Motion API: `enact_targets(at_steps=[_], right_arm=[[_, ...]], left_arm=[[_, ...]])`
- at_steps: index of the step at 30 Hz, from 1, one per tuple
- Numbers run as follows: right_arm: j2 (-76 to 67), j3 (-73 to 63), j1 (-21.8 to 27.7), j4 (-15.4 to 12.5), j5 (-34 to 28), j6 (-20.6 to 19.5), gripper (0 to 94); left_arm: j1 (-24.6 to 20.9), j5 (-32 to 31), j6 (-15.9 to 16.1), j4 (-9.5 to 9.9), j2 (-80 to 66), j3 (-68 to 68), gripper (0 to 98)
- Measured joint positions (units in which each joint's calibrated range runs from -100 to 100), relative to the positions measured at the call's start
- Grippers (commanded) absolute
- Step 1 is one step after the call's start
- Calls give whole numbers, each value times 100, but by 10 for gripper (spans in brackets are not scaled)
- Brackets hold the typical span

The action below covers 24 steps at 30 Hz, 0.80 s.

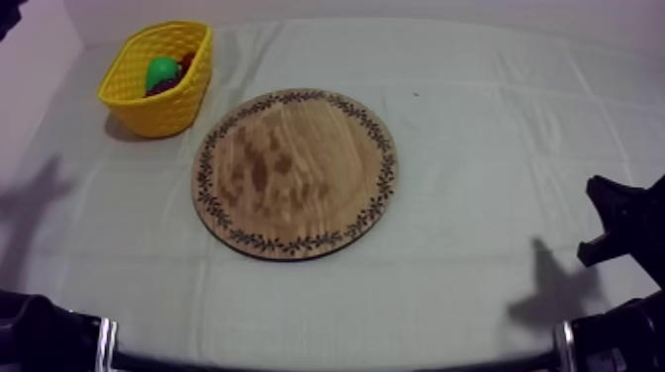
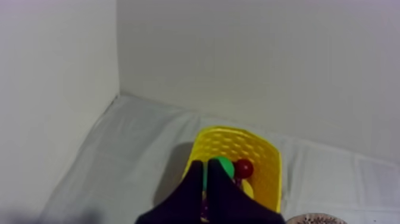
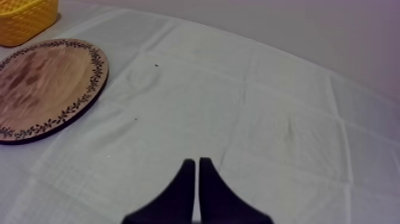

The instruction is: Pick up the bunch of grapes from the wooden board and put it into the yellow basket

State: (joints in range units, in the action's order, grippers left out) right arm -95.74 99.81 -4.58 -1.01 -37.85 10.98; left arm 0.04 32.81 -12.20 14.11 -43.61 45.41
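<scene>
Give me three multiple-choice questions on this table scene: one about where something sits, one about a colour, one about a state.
1. The yellow basket stands
A. on the wooden board
B. on the cloth, apart from the wooden board, at the far left
C. at the table's right side

2. The small fruit in the basket is
A. blue
B. red
C. white

3. The right gripper is
A. shut on nothing
B. wide open
C. shut on a pear

Answers:
1 B: the top view shows a strip of cloth between the basket and the wooden board.
2 B: the left wrist view shows it red inside the basket.
3 A: its fingers lie together as a narrow wedge over bare cloth.
</scene>
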Motion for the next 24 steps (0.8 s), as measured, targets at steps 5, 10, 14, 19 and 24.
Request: enact_targets(at_steps=[5, 10, 14, 19, 24], right_arm=[[0, 0, 0, 0, 0, 0, 4], [0, 0, 0, 0, 0, 0, 4], [0, 0, 0, 0, 0, 0, 4], [0, 0, 0, 0, 0, -3, 4], [0, 0, 0, 0, 0, -6, 4]], left_arm=[[50, -464, -236, 147, -1405, 1529, 0], [76, -832, -521, 398, -2646, 2854, 0], [75, -1068, -795, 719, -3572, 3848, 0], [37, -1052, -884, 714, -4397, 4866, 0], [60, -751, -531, 318, -4933, 5202, 0]])
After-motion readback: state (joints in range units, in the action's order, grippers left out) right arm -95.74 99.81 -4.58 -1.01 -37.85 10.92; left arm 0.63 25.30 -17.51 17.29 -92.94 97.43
